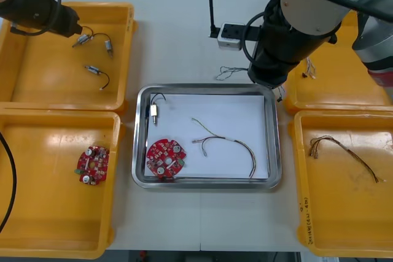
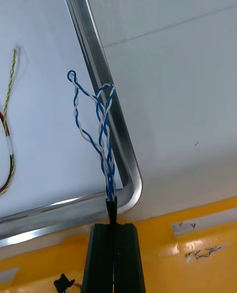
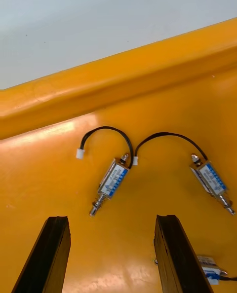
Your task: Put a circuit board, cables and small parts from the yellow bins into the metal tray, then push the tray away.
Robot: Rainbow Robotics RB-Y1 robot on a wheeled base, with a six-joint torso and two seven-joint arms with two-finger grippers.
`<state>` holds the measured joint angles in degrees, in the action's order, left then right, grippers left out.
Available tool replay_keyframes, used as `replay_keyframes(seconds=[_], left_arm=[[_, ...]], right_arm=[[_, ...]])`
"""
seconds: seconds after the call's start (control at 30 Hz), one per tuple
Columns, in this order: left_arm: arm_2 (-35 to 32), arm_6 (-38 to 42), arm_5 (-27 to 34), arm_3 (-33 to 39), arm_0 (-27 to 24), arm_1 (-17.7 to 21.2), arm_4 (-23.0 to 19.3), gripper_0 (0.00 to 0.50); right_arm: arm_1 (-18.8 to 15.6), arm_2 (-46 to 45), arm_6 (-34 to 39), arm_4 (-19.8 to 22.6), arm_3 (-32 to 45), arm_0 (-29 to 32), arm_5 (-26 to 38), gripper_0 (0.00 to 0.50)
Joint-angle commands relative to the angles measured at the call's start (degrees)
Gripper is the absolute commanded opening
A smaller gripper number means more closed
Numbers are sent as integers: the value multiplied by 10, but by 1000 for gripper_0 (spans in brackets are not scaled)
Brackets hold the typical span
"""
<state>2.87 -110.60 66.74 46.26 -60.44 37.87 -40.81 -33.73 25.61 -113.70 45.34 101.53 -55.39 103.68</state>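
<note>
Pinching blue-white cable (image 2: 107, 174), right jaws hover beside tray (image 2: 93, 51).

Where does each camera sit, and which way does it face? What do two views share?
Front view: above the arms, looking steeply down at the table; left arm over a yellow bin, right arm by the metal tray.
Right wrist view: on that wrist, facing the tray's corner; right gripper shut on a blue and white cable.
Left wrist view: on that wrist, facing that bin's floor; left gripper open over small metal parts.
Front and right wrist views share the tray.
</note>
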Motion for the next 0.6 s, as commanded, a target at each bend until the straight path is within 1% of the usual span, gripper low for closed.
replay_keyframes(seconds=[0.03,0.1,0.17,0.33,0.47,0.6], left_arm=[[-16,-51,-54,-42,-36,11,-31,500],[-16,-73,-86,-69,-39,4,-45,500],[-16,-89,-104,-88,-42,-3,-52,500],[-16,-117,-141,-131,-53,-19,-50,500],[-16,-119,-150,-140,-53,-30,-51,500],[-16,-121,-157,-151,-54,-38,-51,500]], right_arm=[[24,23,1,-25,17,22,-40,0],[26,37,-22,-39,17,33,-65,0],[26,50,-43,-50,17,41,-81,0],[27,66,-107,-65,17,69,-120,0],[27,81,-149,-72,17,81,-135,0],[27,94,-167,-86,17,89,-145,0]])
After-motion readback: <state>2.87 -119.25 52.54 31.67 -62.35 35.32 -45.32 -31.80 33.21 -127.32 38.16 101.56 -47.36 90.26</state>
